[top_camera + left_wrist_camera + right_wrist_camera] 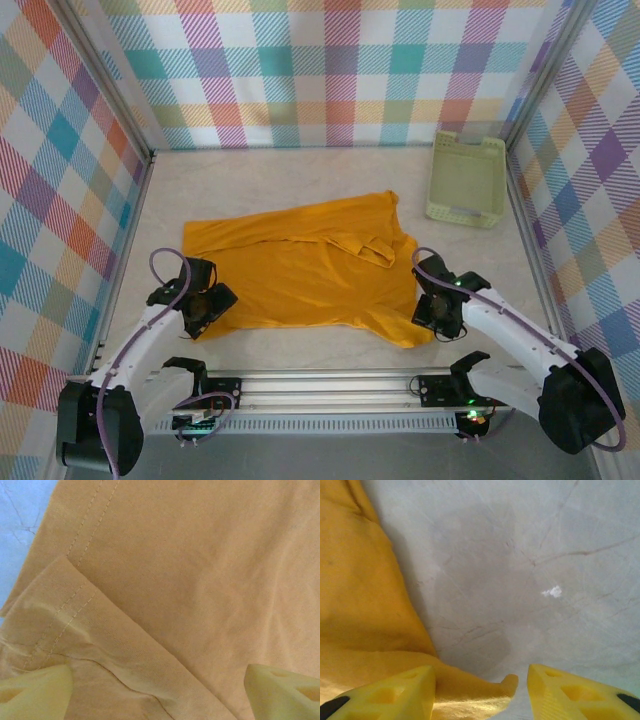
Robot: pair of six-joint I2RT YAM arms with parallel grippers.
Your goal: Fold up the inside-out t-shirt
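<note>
1. The shirt (300,265), mustard yellow, lies spread and rumpled on the middle of the desk (300,175). A small part of it is folded over near its far right side.
2. A pale green basket (467,180) stands at the far right of the desk, well apart from the shirt.
3. The left gripper (205,305) sits at the shirt's near left corner. In the left wrist view its fingers (35,695) stand wide apart and released. Cloth spans the whole gap beneath them and nothing is grasped.
4. Under that gripper a flap of cloth is turned over the rest. A double-stitched hem (65,615) runs slantwise along the flap, and a sliver of bare desk shows at the upper left of that view.
5. The right gripper (437,310) is at the shirt's near right corner. In the right wrist view its fingers (580,695) are partly spread and released, not clamped on anything. A tip of cloth pokes into the gap from the left of that view, and the rest of the gap shows bare desk.
6. The finger on the left of that view seems to sit over the cloth's edge, but I cannot tell whether it touches.
</note>
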